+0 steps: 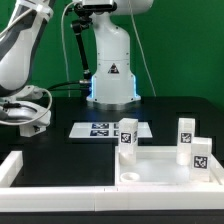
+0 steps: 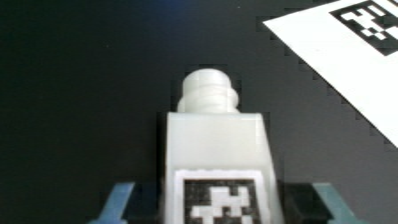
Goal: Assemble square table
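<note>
The white square tabletop [image 1: 165, 165] lies at the exterior view's right with three tagged white legs standing on it: one [image 1: 128, 133], a second [image 1: 186, 132] and a third [image 1: 200, 155]. A fourth white leg [image 2: 217, 140] is held just above the black table, its rounded screw end pointing away from the wrist and its tag facing the camera. My gripper [image 2: 222, 200] straddles this leg, with a bluish fingertip [image 2: 125, 195] on each side. The jaws are closed on the leg. In the exterior view my gripper [image 1: 30, 122] is low at the left, and the leg's square end shows under it.
The marker board [image 1: 100, 130] lies on the table behind the tabletop, and its corner shows in the wrist view [image 2: 347, 40]. Low white border bars [image 1: 12, 168] run along the exterior view's left and front. The robot base [image 1: 110, 70] stands at the back.
</note>
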Robot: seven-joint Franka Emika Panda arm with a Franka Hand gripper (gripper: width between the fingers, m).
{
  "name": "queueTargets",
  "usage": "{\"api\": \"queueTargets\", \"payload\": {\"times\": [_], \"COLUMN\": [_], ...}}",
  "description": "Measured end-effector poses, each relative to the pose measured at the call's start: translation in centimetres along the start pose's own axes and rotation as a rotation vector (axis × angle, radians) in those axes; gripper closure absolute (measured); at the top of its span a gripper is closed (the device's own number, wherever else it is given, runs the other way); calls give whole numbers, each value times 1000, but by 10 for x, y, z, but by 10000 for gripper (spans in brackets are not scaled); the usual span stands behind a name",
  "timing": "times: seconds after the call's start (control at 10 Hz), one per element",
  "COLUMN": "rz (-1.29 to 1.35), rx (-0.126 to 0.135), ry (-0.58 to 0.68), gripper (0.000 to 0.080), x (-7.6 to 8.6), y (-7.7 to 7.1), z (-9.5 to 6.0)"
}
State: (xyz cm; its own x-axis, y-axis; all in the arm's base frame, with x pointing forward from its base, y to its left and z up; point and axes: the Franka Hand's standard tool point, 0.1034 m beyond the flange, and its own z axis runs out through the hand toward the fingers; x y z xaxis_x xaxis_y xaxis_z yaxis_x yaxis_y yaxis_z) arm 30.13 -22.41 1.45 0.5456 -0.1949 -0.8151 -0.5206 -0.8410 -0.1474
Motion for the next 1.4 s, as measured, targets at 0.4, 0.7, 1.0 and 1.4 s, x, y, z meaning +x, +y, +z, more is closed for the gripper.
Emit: {"api": "queueTargets", "payload": {"times": [0.4,0.7,1.0,1.4], "rz": [-65,-70,-84,-129], "rx": [-17,-37,-117,-153], "ry": [67,190,488,725], "gripper": [514,512,512,512], "x": [-40,-29,-26,-24], "y": [-75,-72,-131,-182], "z": [-65,-68,-78,-110]}}
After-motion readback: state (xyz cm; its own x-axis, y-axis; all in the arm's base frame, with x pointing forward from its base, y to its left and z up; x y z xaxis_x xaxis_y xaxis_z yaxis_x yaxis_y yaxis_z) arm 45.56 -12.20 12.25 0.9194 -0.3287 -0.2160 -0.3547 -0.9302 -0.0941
